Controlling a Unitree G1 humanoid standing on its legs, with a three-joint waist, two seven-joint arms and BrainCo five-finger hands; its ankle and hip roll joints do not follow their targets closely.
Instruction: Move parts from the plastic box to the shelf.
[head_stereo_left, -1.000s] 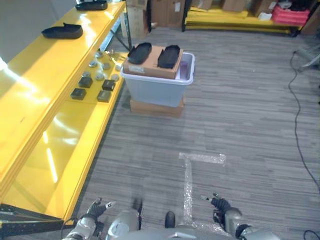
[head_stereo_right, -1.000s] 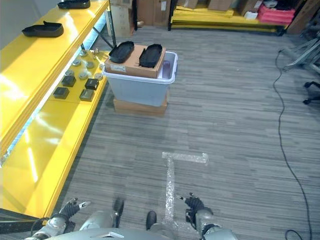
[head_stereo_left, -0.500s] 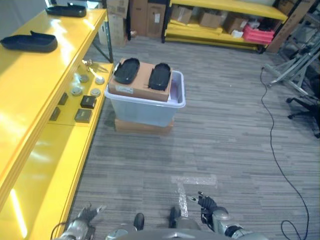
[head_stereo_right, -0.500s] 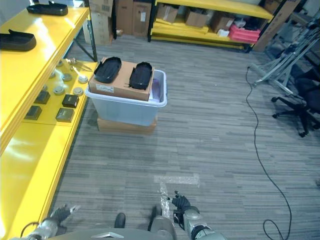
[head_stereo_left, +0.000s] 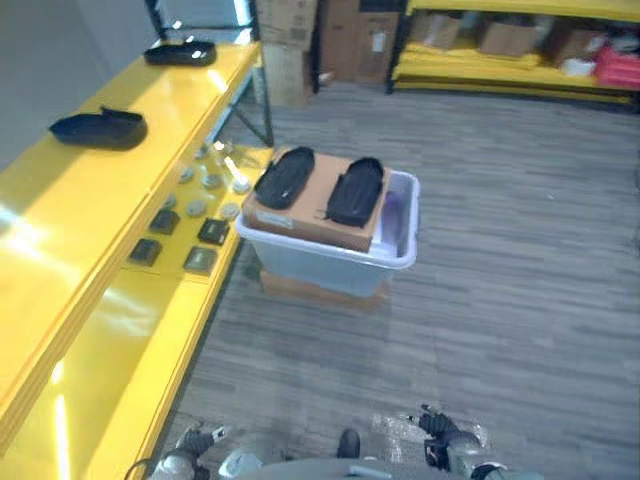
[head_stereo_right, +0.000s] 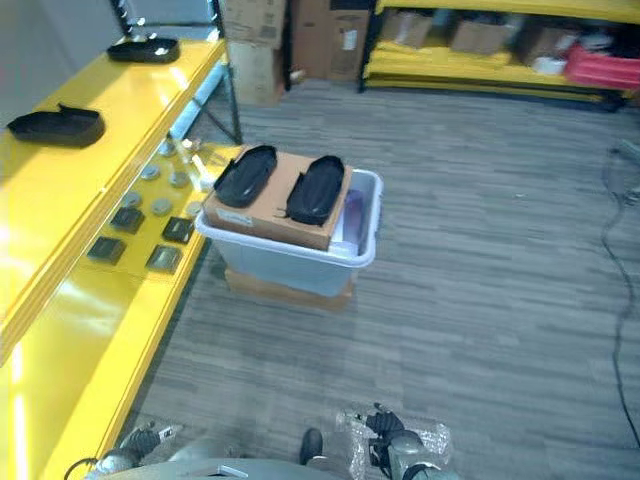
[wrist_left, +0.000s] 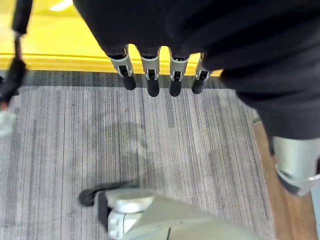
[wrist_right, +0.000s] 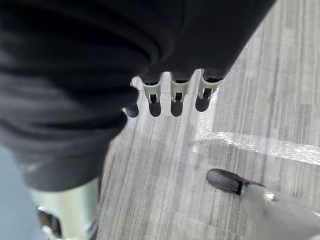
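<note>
A translucent plastic box (head_stereo_left: 322, 268) stands on the floor beside the yellow shelf (head_stereo_left: 70, 215), raised on a flat cardboard base (head_stereo_left: 318, 292). A brown carton (head_stereo_left: 312, 208) rests across its top and carries two black moulded parts (head_stereo_left: 284, 177) (head_stereo_left: 356, 190). Two similar black parts (head_stereo_left: 98, 128) (head_stereo_left: 180, 52) lie on the shelf's top board. My left hand (head_stereo_left: 190, 443) hangs low by the shelf's near end. Its fingers (wrist_left: 150, 75) are straight and hold nothing. My right hand (head_stereo_left: 441, 441) hangs low over the floor, its fingers (wrist_right: 172, 97) straight and empty. Both hands are far from the box.
The lower shelf board holds several small round metal pieces (head_stereo_left: 205, 182) and dark square blocks (head_stereo_left: 211, 232). Clear tape (wrist_right: 250, 142) is stuck to the grey floor near my right hand. Cardboard boxes (head_stereo_left: 350, 40) and a yellow rack (head_stereo_left: 500, 70) stand at the back.
The whole view has shifted, so the camera has moved; the box now sits nearer the middle. Both hands stay low and empty. The parts on the carton have not moved.
</note>
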